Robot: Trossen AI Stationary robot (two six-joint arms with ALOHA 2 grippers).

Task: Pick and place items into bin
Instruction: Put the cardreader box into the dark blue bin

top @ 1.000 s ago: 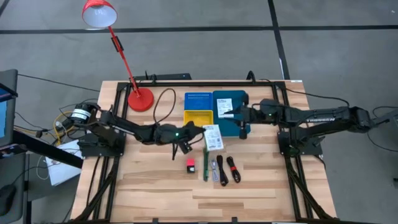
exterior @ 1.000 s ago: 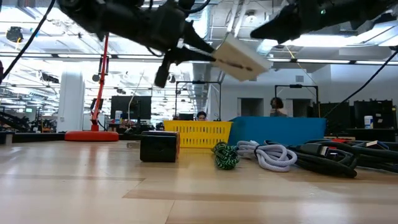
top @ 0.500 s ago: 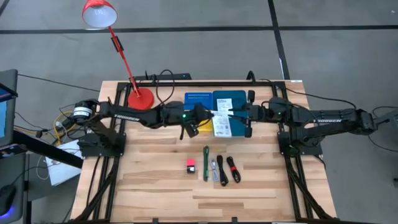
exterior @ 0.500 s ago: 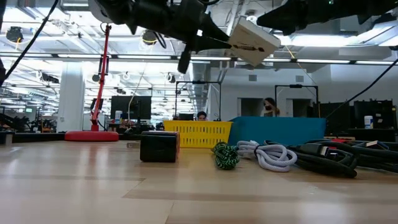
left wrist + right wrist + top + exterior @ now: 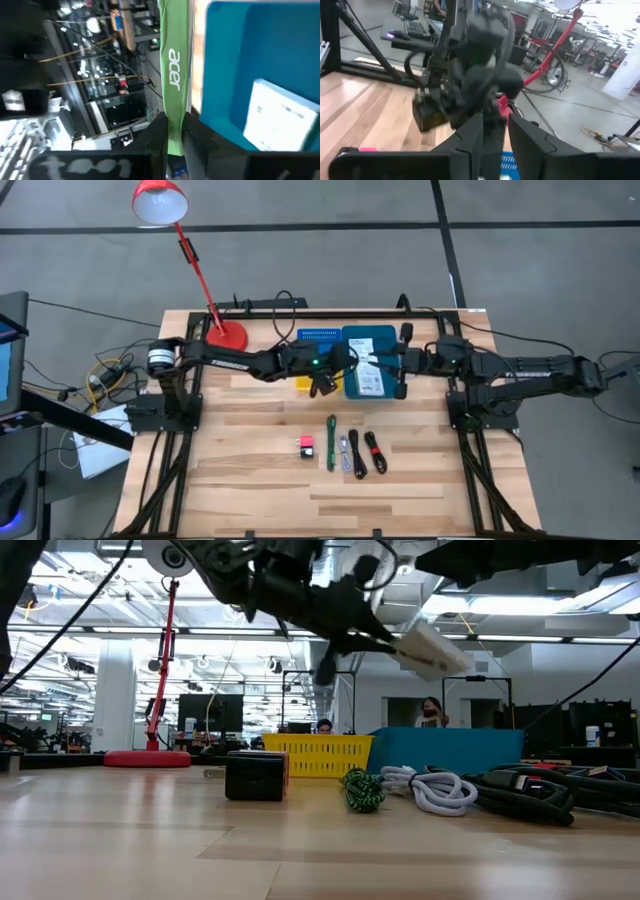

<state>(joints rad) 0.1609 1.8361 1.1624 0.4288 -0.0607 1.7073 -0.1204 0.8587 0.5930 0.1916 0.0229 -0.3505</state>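
Note:
My left gripper (image 5: 343,371) reaches across from the table's left and is shut on the white flat packet with black print (image 5: 369,377). It holds the packet in the air over the teal bin (image 5: 386,340). In the left wrist view the packet (image 5: 174,70) shows a green printed side, and a white item (image 5: 280,120) lies inside the bin. My right gripper (image 5: 401,376) hovers open beside the bin's right part, holding nothing. A red-pink block (image 5: 307,445), a bundled green cord (image 5: 330,442), a bundled grey-white cable and black cables (image 5: 366,452) lie on the table's near middle. My left gripper pinches the packet between its two fingers at the edge nearest the arm (image 5: 174,127). The fingers come nearly level from the table's left. The packet (image 5: 432,648) is lifted clear and slopes down away from the fingers, above the teal bin.
A yellow bin (image 5: 303,383) lies mostly under my left arm, with a blue perforated tray (image 5: 318,337) behind it. A red desk lamp (image 5: 226,338) stands at the far left. Black frame rails run along both table sides.
My left gripper has carried the packet from over the table's middle toward the far right, rising a little, until it hangs over the teal bin. It stays shut on the packet. The items on the table have not moved.

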